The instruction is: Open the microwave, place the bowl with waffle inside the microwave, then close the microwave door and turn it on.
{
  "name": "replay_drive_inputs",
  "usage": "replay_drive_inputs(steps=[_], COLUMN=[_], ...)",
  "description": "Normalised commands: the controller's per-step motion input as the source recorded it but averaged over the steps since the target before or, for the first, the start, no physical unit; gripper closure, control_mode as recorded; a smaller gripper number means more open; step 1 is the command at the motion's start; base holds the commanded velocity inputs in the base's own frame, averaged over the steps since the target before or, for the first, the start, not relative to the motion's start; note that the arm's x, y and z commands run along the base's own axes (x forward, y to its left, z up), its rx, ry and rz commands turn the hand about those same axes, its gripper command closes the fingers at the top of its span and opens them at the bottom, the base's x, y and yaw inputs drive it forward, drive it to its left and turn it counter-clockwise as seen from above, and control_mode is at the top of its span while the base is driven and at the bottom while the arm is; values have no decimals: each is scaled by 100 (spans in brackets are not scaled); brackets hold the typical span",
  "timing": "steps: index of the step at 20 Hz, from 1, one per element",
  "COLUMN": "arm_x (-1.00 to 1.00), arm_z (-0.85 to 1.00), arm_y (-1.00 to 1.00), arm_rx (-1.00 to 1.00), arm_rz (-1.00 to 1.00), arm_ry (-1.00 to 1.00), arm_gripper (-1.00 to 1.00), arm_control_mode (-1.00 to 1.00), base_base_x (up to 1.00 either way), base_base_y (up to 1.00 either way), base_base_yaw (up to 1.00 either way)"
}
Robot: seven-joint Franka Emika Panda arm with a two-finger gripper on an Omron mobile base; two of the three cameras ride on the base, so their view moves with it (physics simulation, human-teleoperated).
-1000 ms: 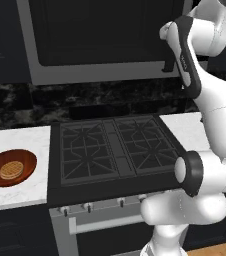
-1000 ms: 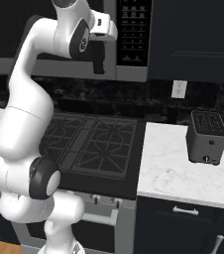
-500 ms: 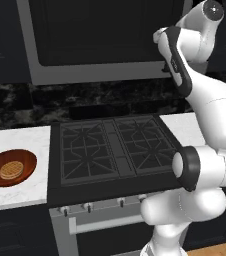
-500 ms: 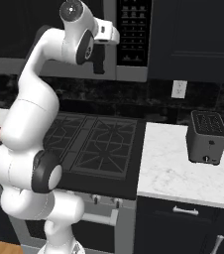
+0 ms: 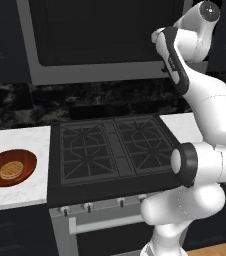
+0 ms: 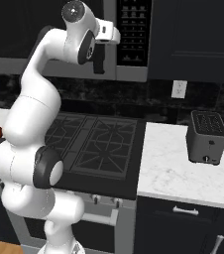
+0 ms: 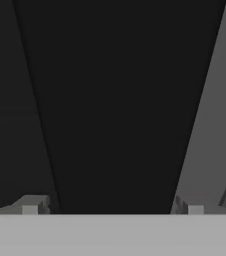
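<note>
Step in hand: opening the microwave [image 5: 105, 37]; the arm is reaching up toward the right side of the microwave door [image 5: 102, 30], which is sitting shut above the stove [image 5: 112, 150].
Hand: the hand [image 7: 112, 212] is standing with its tips wide apart and the door's handle between them; in the hand view the dark handle of the door is lying just ahead, with a grey frame strip slanting along the right.
Hand in the base views: the hand [image 6: 99, 62] is showing as a white shape before the right end of the door, just beside the black button panel [image 6: 134, 30].
Handle: the tips are straddling the door's handle, not only facing the glass.
Bowl: the bowl [image 5: 10, 167] is resting on the desk [image 5: 15, 200] left of the stove, well apart from the hand.
Waffle: the waffle [image 5: 12, 170] is lying inside the bowl, about in its middle.
Toaster: the toaster [image 6: 208, 136] is standing on the desk right of the stove, taking no part.
Next move, as I judge: pinching the handle, then swinging the door out wide enough for the bowl.
Left to do: carrying the bowl in, shutting the door, pressing a button.
</note>
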Motion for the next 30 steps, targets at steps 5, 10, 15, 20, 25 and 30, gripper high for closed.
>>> replay_drive_inputs(steps=[5, 10, 15, 20, 25, 30], arm_x=[55, 48, 20, -19, -64, -100], arm_z=[-32, -10, -3, 1, 7, 18], arm_y=[28, 91, 100, 100, 100, 100], arm_rx=[-1, 0, 0, -2, -8, -6], arm_rz=[0, 1, 3, 11, 10, 0], arm_ry=[-5, -1, 0, -3, -9, -9], arm_gripper=[100, 100, 100, 100, 100, 100], arm_control_mode=[-100, -100, -100, -100, -100, -100], base_base_x=[0, 0, 0, 0, 0, 0], base_base_y=[0, 0, 0, 0, 0, 0], base_base_yaw=[0, 0, 0, 0, 0, 0])
